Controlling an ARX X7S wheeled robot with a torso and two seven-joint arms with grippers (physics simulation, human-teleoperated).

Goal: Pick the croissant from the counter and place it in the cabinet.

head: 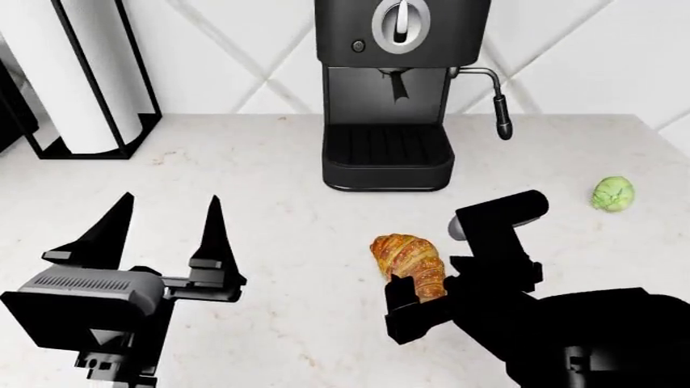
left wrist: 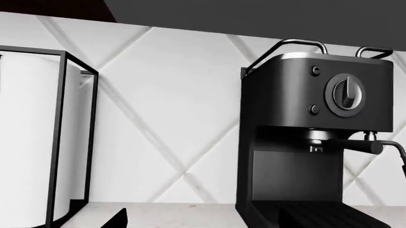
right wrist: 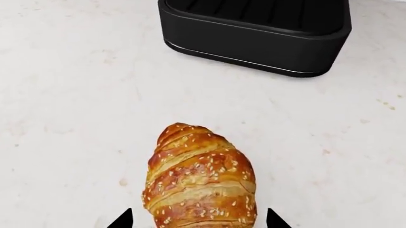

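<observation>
Our right hand (head: 422,301) straddles the croissant (head: 411,263), unclenched; closing only on its near end could squirt it across the tabletop (head: 270,210).

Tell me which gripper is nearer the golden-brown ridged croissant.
Right. The right gripper is at the golden-brown ridged croissant, fingertips straddling its near end on the off-white marble-look counter. The left gripper hangs open well off to the croissant's left.

No readable text, label, brand or number shows on anything
</observation>
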